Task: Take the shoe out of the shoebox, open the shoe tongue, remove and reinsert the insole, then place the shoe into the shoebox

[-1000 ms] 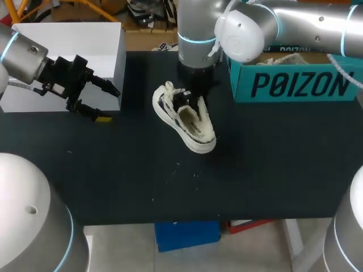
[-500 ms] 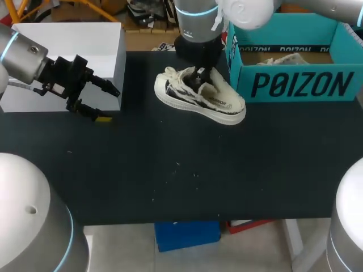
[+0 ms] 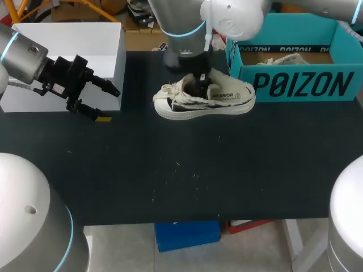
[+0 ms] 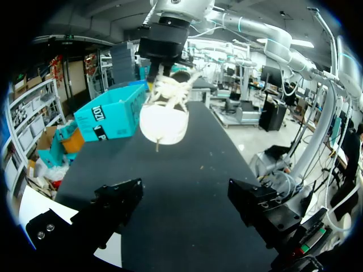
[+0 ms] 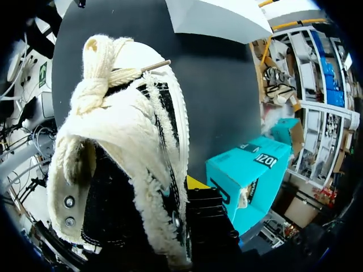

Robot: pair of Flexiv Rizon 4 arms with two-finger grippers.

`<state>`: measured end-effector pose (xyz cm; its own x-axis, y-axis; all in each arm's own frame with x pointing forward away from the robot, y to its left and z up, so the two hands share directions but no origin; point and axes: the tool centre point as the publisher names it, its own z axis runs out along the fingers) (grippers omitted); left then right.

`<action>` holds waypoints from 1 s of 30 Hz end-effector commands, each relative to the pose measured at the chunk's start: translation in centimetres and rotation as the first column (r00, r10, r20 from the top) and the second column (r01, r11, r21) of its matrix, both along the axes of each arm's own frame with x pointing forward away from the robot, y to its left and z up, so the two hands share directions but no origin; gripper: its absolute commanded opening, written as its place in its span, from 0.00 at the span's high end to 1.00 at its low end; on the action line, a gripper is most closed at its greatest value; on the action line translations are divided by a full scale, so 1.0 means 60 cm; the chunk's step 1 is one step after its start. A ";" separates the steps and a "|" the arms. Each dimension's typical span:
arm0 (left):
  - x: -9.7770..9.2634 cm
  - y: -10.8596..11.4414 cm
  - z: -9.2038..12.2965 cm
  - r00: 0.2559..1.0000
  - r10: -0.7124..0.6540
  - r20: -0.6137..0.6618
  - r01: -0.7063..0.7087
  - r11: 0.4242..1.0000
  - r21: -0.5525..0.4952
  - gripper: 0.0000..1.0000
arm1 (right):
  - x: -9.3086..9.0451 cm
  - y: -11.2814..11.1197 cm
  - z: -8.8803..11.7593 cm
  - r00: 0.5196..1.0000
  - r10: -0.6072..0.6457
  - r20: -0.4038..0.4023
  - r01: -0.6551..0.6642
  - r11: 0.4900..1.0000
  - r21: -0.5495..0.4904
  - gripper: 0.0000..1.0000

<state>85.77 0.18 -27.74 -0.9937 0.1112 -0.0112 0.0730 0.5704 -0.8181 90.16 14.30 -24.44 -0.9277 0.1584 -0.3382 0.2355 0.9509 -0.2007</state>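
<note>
Pale fuzzy shoe (image 3: 204,102) near the bench's far edge, beside the shoebox (image 3: 295,85), probably light and floppy. Right gripper (image 3: 199,79) pinches its collar. Left gripper (image 3: 108,105) is spread wide, holding nothing.

Overhead, left wrist distant, right close — shared shoe (image 3: 204,99)
</note>
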 end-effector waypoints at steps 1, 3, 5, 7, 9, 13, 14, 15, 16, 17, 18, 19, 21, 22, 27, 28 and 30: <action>0.000 0.001 0.001 1.000 -0.002 -0.002 0.002 1.000 0.004 0.00 | -0.009 0.002 0.004 0.973 0.224 0.049 -0.218 0.970 -0.102 1.00; 0.000 0.001 0.001 1.000 -0.002 -0.002 0.002 1.000 0.004 0.00 | -0.001 -0.013 0.004 0.971 0.230 0.056 -0.223 0.968 -0.112 1.00; 0.000 0.001 0.001 1.000 -0.002 -0.002 0.002 1.000 0.004 0.00 | 0.005 -0.029 0.007 0.969 0.241 0.057 -0.234 0.966 -0.109 1.00; 0.000 0.001 0.001 1.000 -0.002 -0.002 0.002 1.000 0.004 0.00 | 0.012 -0.047 0.014 0.963 0.260 0.072 -0.253 0.963 -0.093 1.00; 0.000 0.001 0.001 1.000 -0.002 -0.002 0.002 1.000 0.004 0.00 | 0.021 -0.067 0.023 0.956 0.284 0.072 -0.278 0.957 -0.085 1.00; 0.000 0.001 0.001 1.000 -0.002 -0.002 0.002 1.000 0.004 0.00 | 0.044 -0.104 0.037 0.941 0.329 0.083 -0.327 0.944 -0.036 1.00; 0.000 0.001 0.001 1.000 -0.002 -0.002 0.002 1.000 0.004 0.00 | 0.052 -0.113 0.041 0.935 0.346 0.079 -0.345 0.938 -0.025 1.00; 0.000 0.001 0.001 1.000 -0.002 -0.002 0.002 1.000 0.004 0.00 | 0.057 -0.122 0.043 0.929 0.364 0.072 -0.363 0.932 -0.019 1.00; 0.000 0.001 0.001 1.000 -0.002 -0.002 0.002 1.000 0.004 0.00 | 0.064 -0.132 0.046 0.925 0.373 0.067 -0.373 0.928 -0.011 1.00; 0.000 0.001 0.001 1.000 -0.002 -0.002 0.002 1.000 0.004 0.00 | 0.071 -0.141 0.048 0.918 0.392 0.061 -0.392 0.920 -0.005 1.00; 0.000 0.001 0.001 1.000 -0.002 -0.002 0.002 1.000 0.004 0.00 | 0.079 -0.151 0.051 0.912 0.406 0.056 -0.407 0.914 -0.001 1.00; 0.000 0.001 0.001 1.000 -0.002 -0.002 0.002 1.000 0.004 0.00 | 0.087 -0.160 0.055 0.907 0.418 0.049 -0.419 0.908 0.002 1.00; 0.000 0.001 0.001 1.000 -0.002 -0.002 0.002 1.000 0.004 0.00 | 0.105 -0.178 0.061 0.900 0.435 0.028 -0.435 0.900 0.006 1.00; 0.000 0.001 0.001 1.000 -0.002 -0.002 0.002 1.000 0.004 0.00 | 0.114 -0.188 0.064 0.899 0.439 0.019 -0.439 0.899 0.001 1.00; 0.000 0.001 0.001 1.000 -0.002 -0.002 0.002 1.000 0.004 0.00 | 0.125 -0.199 0.069 0.896 0.445 0.015 -0.445 0.896 -0.007 1.00; 0.000 0.001 0.001 1.000 -0.002 -0.002 0.002 1.000 0.004 0.00 | 0.125 -0.199 0.069 0.896 0.445 0.015 -0.445 0.896 -0.007 1.00; 0.000 0.001 0.001 1.000 -0.002 -0.002 0.002 1.000 0.004 0.00 | 0.125 -0.199 0.069 0.896 0.445 0.015 -0.445 0.896 -0.007 1.00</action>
